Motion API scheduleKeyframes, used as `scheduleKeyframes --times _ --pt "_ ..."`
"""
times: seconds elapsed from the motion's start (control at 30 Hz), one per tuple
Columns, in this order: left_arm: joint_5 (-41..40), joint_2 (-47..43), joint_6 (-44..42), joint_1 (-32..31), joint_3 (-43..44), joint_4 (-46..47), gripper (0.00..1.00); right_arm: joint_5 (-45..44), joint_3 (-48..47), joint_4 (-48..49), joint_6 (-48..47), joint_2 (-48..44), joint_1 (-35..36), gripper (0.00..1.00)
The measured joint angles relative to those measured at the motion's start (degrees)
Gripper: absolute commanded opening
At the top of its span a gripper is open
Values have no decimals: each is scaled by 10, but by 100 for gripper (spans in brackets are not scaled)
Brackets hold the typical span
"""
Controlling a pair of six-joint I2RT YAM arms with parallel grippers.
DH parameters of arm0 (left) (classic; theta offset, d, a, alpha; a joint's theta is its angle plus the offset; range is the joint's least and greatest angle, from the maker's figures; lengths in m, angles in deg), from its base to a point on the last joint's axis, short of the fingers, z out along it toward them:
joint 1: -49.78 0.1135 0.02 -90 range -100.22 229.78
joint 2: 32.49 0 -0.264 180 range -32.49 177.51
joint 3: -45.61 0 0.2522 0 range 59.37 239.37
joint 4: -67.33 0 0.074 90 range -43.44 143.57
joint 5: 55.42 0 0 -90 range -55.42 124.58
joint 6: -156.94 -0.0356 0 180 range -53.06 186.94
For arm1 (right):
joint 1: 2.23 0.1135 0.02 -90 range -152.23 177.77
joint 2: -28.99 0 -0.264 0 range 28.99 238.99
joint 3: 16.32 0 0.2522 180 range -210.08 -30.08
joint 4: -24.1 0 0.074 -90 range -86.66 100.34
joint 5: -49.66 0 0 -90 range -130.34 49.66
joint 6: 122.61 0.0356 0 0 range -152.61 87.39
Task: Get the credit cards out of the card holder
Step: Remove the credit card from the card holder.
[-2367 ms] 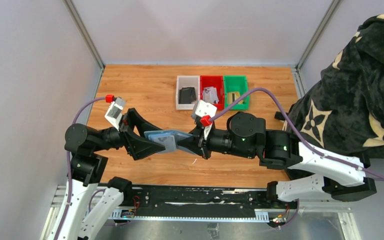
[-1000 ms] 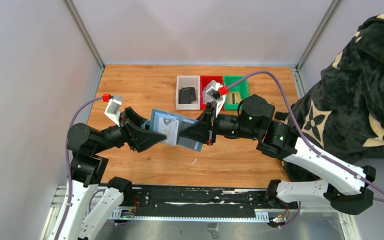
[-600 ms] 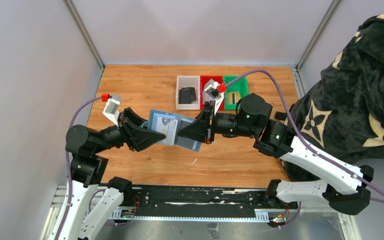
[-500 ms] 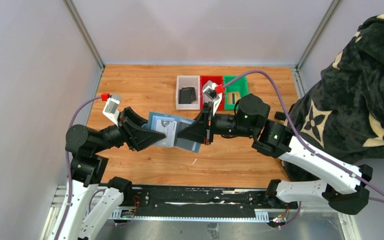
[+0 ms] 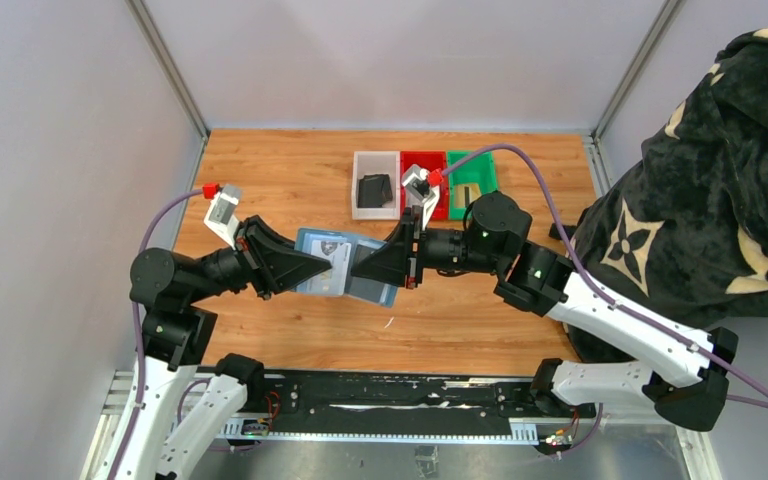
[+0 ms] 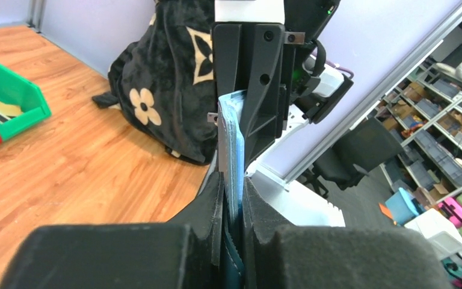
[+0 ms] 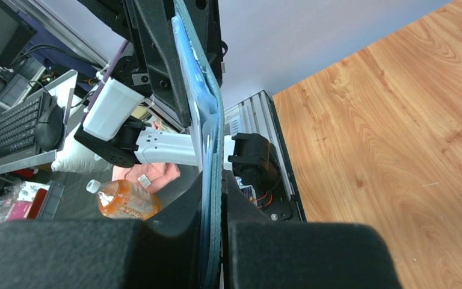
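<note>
Teal card holder (image 7: 207,114) is being clamped by left gripper (image 5: 327,268) and right gripper (image 5: 356,272) together, risking tug-of-war slip with card (image 5: 334,250) stuck inside.

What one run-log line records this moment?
left gripper: shut on card holder | right gripper: shut on card holder | card holder: open, held in air | credit card: not yet out

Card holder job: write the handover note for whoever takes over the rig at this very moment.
Grip: the left end effector is shut on the left side of the card holder; the right end effector is shut on its right side.
Where: holder open, held above the table between both arms; a printed credit card shows inside it.
Done: holder lifted and opened.
Left: pull the cards out.
</note>
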Motion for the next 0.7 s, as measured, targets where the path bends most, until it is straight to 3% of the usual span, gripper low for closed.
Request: scheduleKeyframes --times 0.1,0.2,0.3,0.5,0.7 --pt "4 1 2 0 0 0 0 14 11 19 15 0 -7 39" --pt "10 3 2 0 -2 3 0 25 15 34 19 0 -13 52" --pt "21 11 2 0 -2 1 0 27 15 30 23 -9 -37 55" --pt "24 51 -25 0 6 -52 0 10 16 10 49 -64 -149 54" --pt "-10 75 -50 0 14 -119 0 15 17 16 79 -95 -166 50"
